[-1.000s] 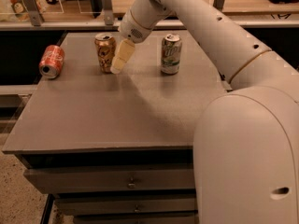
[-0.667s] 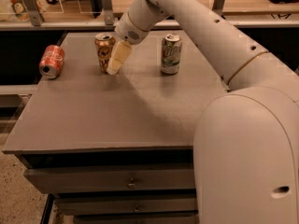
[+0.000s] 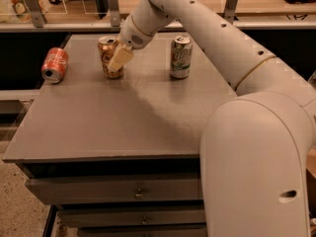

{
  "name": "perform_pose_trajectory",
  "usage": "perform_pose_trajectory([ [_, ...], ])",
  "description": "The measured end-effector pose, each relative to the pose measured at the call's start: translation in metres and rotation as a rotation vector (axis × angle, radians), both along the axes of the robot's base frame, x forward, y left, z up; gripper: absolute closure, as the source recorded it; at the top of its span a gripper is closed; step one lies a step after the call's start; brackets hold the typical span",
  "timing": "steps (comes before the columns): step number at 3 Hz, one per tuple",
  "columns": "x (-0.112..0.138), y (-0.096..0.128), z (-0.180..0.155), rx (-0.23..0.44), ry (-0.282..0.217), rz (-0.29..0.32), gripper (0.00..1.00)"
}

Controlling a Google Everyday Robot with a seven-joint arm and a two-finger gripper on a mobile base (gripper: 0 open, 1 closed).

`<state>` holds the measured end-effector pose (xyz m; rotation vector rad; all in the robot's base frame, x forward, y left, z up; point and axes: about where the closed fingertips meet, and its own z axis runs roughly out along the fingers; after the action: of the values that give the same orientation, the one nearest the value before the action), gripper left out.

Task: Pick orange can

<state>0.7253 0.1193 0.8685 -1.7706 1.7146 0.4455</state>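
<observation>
The orange can (image 3: 105, 58), copper-gold with a silver top, stands at the back of the grey table (image 3: 123, 122), left of centre. My gripper (image 3: 117, 62) reaches in from the upper right and sits right at the can. Its pale tip covers the can's right front side. The can's base rests on the table.
A red-orange can (image 3: 54, 64) lies on its side near the table's left edge. A green-and-white can (image 3: 180, 57) stands upright to the right of the orange can. My arm (image 3: 212, 38) crosses above the table's right half. Drawers (image 3: 138, 194) lie below the front edge.
My gripper has moved a little left and closer onto the orange can. The orange can has tipped slightly to the left; the other cans have not moved.
</observation>
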Motion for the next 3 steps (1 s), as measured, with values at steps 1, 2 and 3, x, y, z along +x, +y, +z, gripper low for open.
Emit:
perform_pose_trajectory([
  [1,0.001,0.007,-0.002,-0.002,0.007,-0.001,0.64],
  [2,0.001,0.012,-0.002,-0.003,0.014,-0.001,0.87],
  [3,0.0,0.015,0.008,-0.004,0.012,0.003,1.0],
])
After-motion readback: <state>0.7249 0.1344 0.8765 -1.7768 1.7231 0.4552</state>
